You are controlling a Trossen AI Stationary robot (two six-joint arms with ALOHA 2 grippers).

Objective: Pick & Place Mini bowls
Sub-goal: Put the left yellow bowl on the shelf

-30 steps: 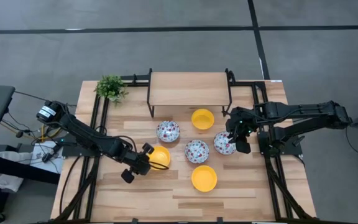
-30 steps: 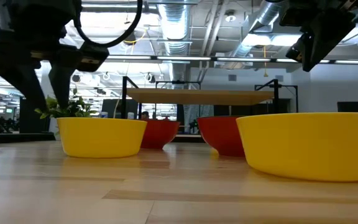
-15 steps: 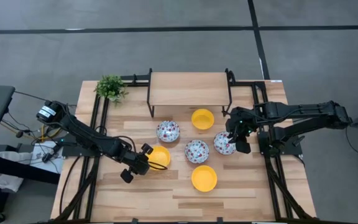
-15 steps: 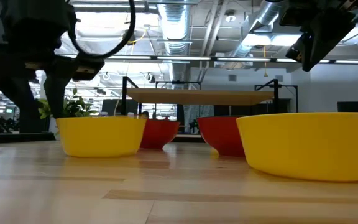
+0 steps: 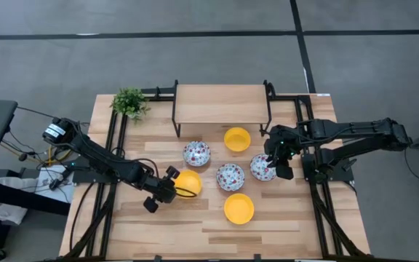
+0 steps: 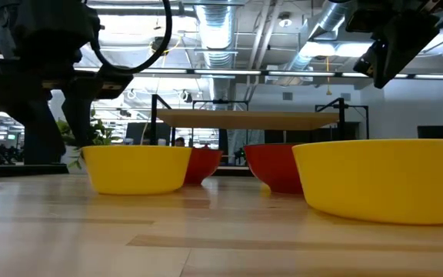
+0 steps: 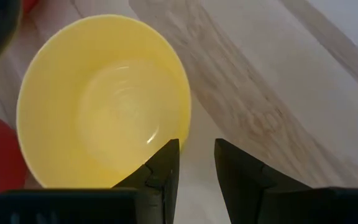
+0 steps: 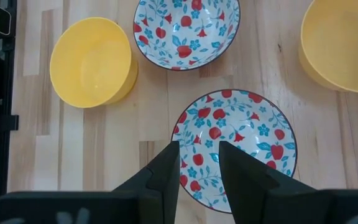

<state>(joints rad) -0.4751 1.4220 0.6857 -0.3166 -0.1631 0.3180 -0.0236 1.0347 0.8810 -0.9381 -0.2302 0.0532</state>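
The counter (image 5: 195, 233) carries one raised wooden shelf (image 5: 220, 105) at its back, and two dark arms reach in from the sides.

The left tool (image 5: 173, 184) has slid a little towards the middle in the last second. The yellow bowl (image 5: 189, 182) has slid with it, its base on the wood. One finger sits inside the rim and one outside, so I judge the tool is placed to pinch that rim but has not closed on it, and the bowl is not yet lifted.

The right tool (image 5: 273, 161) has not moved. It hangs over a floral bowl (image 5: 261, 167), fingers slightly parted and empty.

I count six bowls. Three are yellow, all lying loose. Three are floral, two more (image 5: 196, 153) (image 5: 230, 177) mid-counter. One potted plant (image 5: 129, 102) stands in the far left corner.
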